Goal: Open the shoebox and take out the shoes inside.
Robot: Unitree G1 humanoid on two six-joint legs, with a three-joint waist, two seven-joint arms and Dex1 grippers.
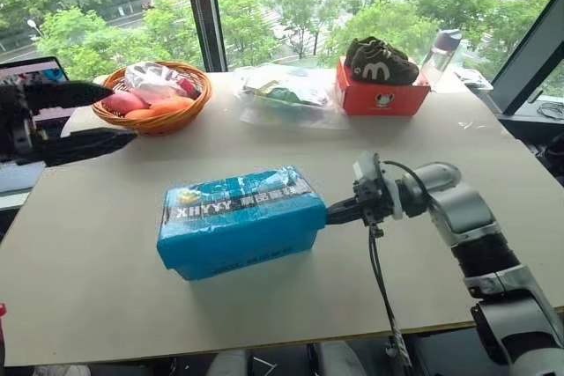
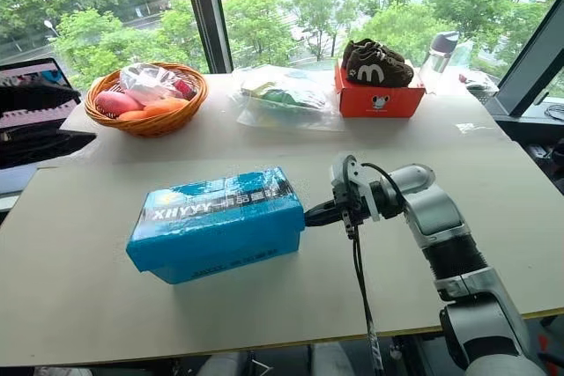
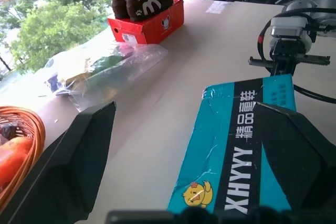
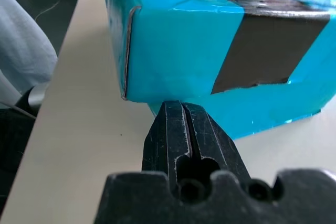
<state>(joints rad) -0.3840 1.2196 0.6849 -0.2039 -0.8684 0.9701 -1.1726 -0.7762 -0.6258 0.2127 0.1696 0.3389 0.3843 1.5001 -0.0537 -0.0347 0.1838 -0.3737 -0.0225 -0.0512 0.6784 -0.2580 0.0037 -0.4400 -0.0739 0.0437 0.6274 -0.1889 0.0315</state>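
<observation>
Fingers of the right gripper (image 1: 333, 210) are pressed flat together, holding nothing, their tip at the right end wall of the shoebox (image 1: 240, 222), low near the seam where lid meets base; from the pictures it is hard to say whether the tip touches the cardboard or stops just short. Bright blue with a black lettered stripe and a small yellow logo, the shoebox lies lid-up and closed near the middle of the tabletop (image 1: 106, 305). Well away at the tabletop's left edge, the left gripper (image 1: 75, 116) hovers above the surface with its fingers spread wide and empty, pointing toward the box. Along the far side sit a wicker basket (image 1: 159, 97) of fruit, a clear plastic bag (image 1: 286, 94), and a red-orange box (image 1: 381, 94) carrying dark brown shoes (image 1: 381, 61).
</observation>
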